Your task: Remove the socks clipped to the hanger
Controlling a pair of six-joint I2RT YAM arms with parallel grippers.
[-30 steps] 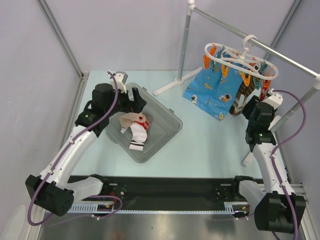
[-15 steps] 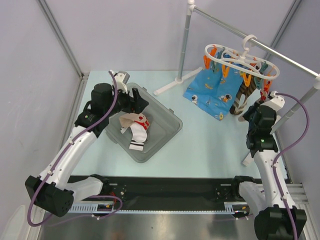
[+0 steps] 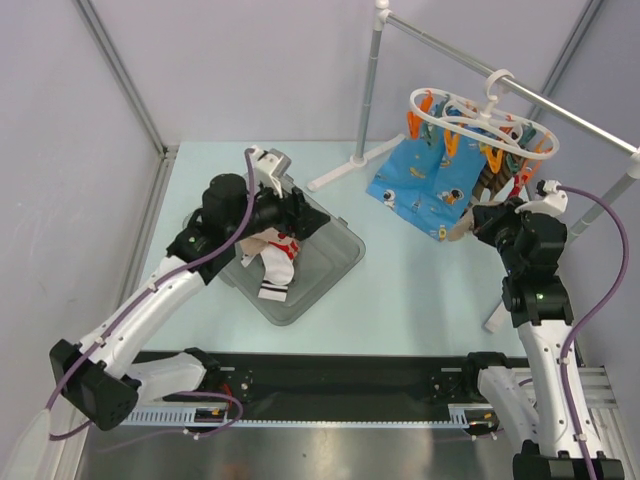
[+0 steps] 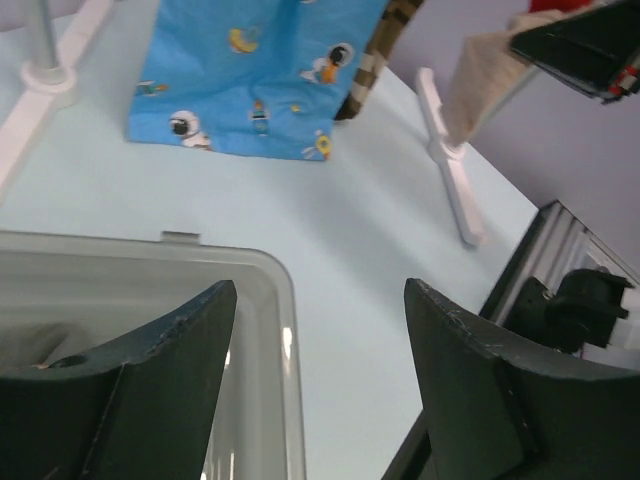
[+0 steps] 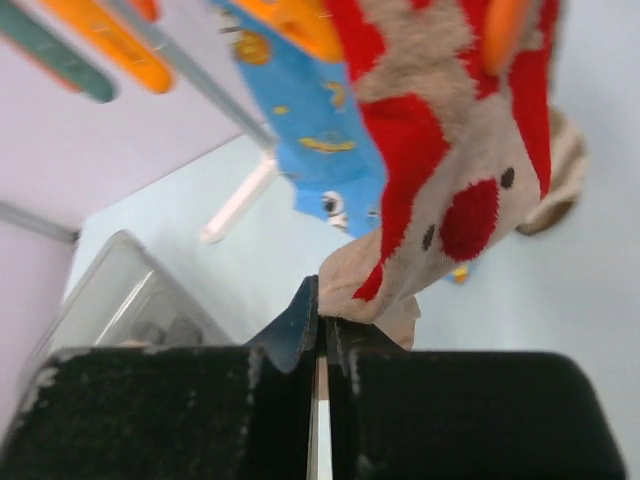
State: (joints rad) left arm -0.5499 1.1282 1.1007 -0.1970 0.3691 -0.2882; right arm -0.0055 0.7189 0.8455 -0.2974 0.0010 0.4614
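Right fingers (image 5: 300,335) pressed together on the lower edge of the red-and-beige sock (image 5: 430,190), which is clipped to the hanger (image 3: 480,110) above them.
A hard tug against the orange clip (image 5: 505,25) could swing the hanger or unhook it from the rail (image 3: 570,118), or the thin pinch could slip off. Left fingers (image 4: 170,370) are spread above the grey bin (image 3: 340,250). The bench (image 3: 420,290) is smooth and pale blue, and plain walls stand close by.

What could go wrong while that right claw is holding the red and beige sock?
The right gripper pinches only the bottom edge of the red-and-beige sock, so it might slip free. The sock looks held by an orange clip; a hard pull could swing the hanger or unhook it from the rail.
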